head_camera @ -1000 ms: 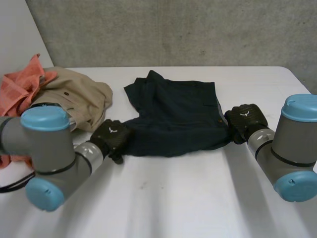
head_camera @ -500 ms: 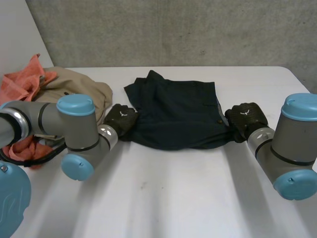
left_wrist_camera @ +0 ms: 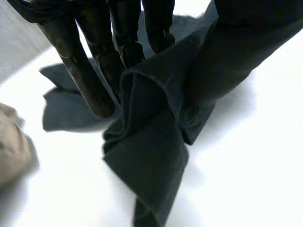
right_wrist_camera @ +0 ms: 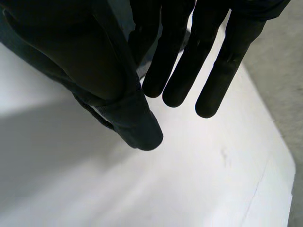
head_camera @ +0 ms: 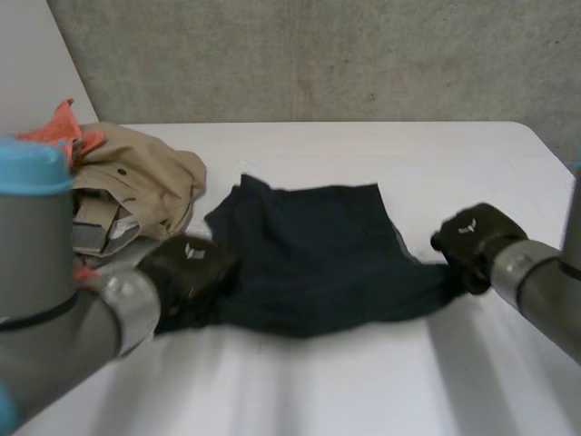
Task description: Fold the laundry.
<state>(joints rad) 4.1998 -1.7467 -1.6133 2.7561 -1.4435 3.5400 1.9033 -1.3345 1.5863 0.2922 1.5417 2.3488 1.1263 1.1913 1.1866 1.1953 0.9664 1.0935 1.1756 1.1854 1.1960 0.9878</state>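
Pinching the navy shorts, the left hand grips their 9 o'clock edge, the right hand their 3 o'clock edge.

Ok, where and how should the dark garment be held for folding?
Take the dark garment by its two near corners, from the outer sides, probably as now: the left hand pinches one, the right hand the other, and the cloth spreads wide between them.
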